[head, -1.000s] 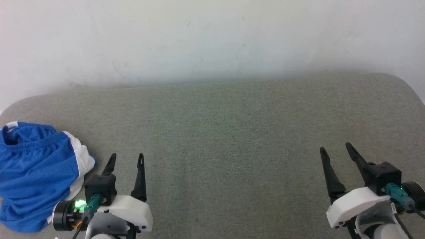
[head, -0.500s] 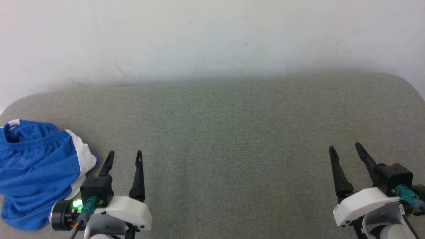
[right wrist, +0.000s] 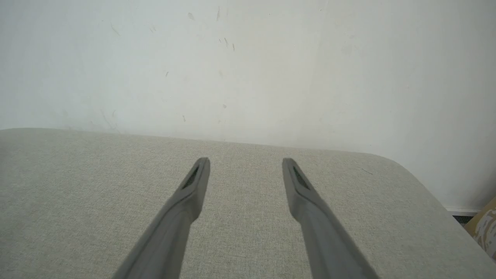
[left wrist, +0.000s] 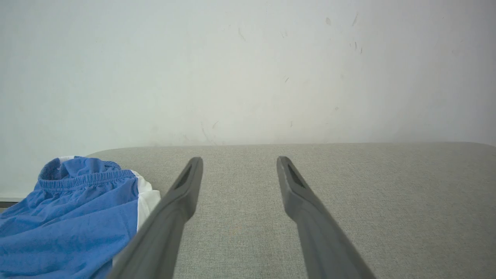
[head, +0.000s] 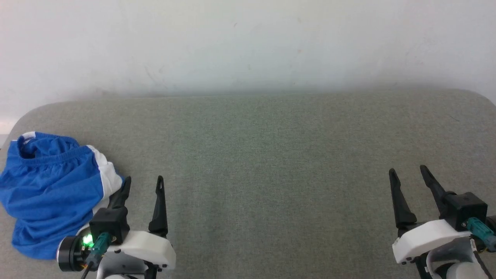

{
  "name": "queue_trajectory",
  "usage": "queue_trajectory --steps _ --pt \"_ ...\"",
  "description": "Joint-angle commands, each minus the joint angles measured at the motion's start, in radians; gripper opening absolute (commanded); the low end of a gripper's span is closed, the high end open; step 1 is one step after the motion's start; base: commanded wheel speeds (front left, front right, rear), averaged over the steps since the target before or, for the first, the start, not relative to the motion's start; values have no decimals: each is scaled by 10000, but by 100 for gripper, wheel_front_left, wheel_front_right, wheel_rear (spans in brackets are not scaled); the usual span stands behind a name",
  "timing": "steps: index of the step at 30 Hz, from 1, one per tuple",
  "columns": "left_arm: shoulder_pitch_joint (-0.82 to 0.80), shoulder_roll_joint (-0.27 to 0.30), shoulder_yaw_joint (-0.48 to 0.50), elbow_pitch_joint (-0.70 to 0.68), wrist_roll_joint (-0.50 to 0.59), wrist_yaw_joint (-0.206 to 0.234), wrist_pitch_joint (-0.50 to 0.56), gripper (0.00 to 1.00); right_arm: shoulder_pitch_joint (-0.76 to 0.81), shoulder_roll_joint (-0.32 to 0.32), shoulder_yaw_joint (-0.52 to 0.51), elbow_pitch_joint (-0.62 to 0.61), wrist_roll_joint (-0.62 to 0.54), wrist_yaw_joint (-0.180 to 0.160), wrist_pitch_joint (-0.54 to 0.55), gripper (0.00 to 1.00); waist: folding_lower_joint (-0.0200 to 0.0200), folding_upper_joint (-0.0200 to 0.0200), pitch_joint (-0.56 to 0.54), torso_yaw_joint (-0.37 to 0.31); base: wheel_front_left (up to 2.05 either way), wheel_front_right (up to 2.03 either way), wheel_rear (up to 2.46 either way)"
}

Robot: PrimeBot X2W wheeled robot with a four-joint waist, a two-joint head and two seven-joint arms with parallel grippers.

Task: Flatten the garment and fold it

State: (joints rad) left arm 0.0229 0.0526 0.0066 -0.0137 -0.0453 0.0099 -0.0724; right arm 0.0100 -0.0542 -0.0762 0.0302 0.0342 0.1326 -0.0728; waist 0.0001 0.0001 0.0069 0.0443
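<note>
One crumpled garment (head: pixel 50 197) beside left fingers (head: pixel 158 205)

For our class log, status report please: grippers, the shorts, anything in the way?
Left gripper open, empty, beside the shorts. Right gripper open, empty, well apart. Shorts crumpled at left end of grey padded surface, not flattened. Nothing seen in the way.

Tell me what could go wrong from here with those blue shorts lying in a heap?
1. The shorts lie crumpled at the left end of the grey padded surface, close to its edge; a clumsy tug might slide them off.
2. They are bunched in layers, so the open left gripper beside them may pinch several at once.
3. The open right gripper sits far off at the right, a long reach to help.
</note>
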Motion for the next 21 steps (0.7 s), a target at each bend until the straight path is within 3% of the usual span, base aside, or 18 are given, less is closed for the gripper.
queue_trajectory --steps 1,21 --pt "171 -8 55 -50 -77 61 -116 100 70 14 -57 22 -60 -6 -114 100 -1 -1 -4 99 0 0 0" --pt "293 -11 107 -127 -471 188 -513 100 -26 20 -28 202 -338 -9 -511 100 -1 -1 173 1310 0 0 0"
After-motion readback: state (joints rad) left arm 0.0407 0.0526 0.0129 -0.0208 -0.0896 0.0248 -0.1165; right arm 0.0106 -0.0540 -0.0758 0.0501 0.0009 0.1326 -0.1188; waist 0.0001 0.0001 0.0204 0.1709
